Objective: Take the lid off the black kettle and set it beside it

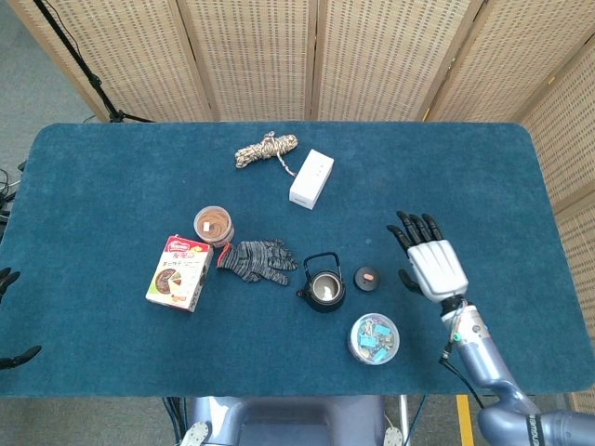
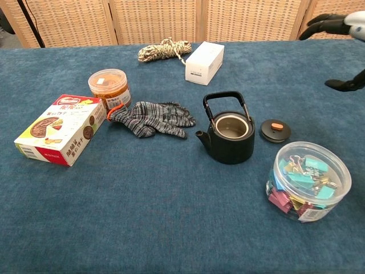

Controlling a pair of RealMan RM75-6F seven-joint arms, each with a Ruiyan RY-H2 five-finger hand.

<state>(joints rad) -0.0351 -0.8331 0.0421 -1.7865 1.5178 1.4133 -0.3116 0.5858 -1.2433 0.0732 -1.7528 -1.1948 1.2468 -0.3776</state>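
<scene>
Lying flat, knob up, just beside the kettle (image 1: pixel 323 286): lid (image 1: pixel 368 278); right hand (image 1: pixel 430 264) spread, empty.

We see a folding screen of pale woven-cane panels in light wooden frames (image 1: pixel 316 56) behind the dark blue carpeted table (image 1: pixel 112 177). Grey floor (image 1: pixel 28 84) shows at left, where a black tripod stand (image 1: pixel 88 79) rises.

The head view is looking steeply down from high over the whole blue table (image 1: pixel 112 167), while the chest view is sitting low and close, facing across it toward the wicker screen (image 2: pixel 154 20), both sharing the kettle (image 1: pixel 323 284) and its neighbours.
</scene>
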